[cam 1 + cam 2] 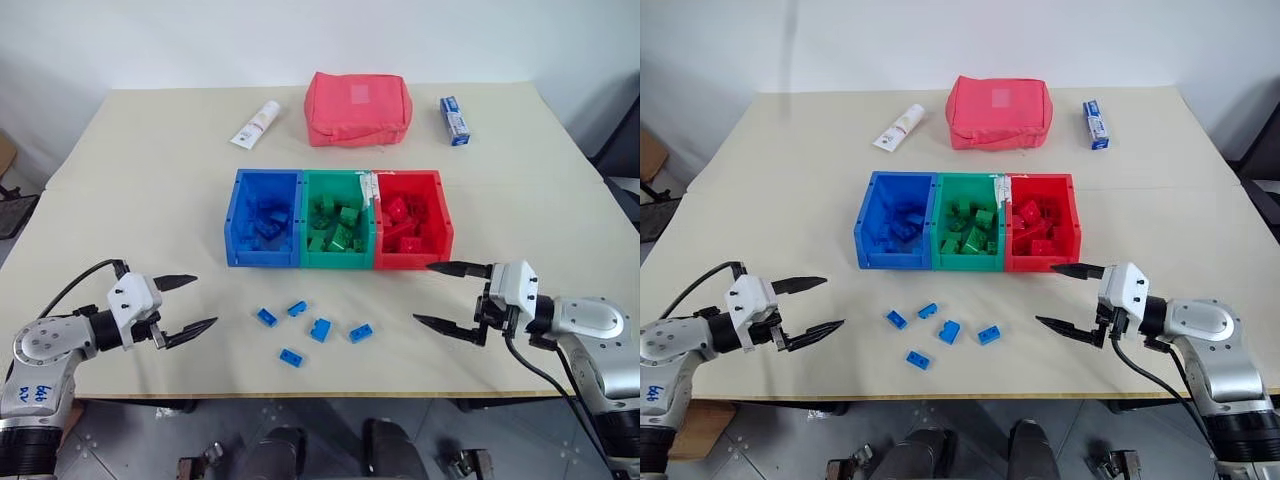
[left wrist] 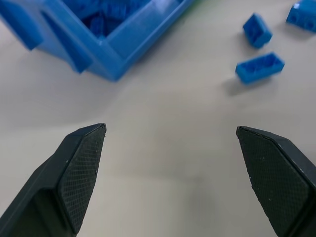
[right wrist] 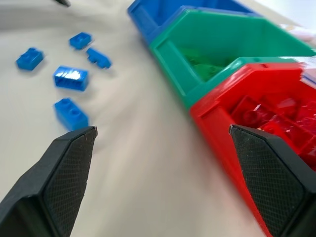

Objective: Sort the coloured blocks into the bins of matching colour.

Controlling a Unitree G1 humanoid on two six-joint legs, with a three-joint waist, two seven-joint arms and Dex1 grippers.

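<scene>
Clutter sits at the far table edge: red fabric pouch (image 1: 358, 108), white tube (image 1: 256, 125), small blue-and-white box (image 1: 455, 120); print on them too small to read. Five small blue studded plastic bricks (image 1: 319, 329) lie loose just in front of the joined blue, green and red plastic bins (image 1: 340, 219), path unobstructed. Left gripper (image 1: 187, 305) and right gripper (image 1: 442, 295) hover either side, fingers spread wide, empty.
</scene>
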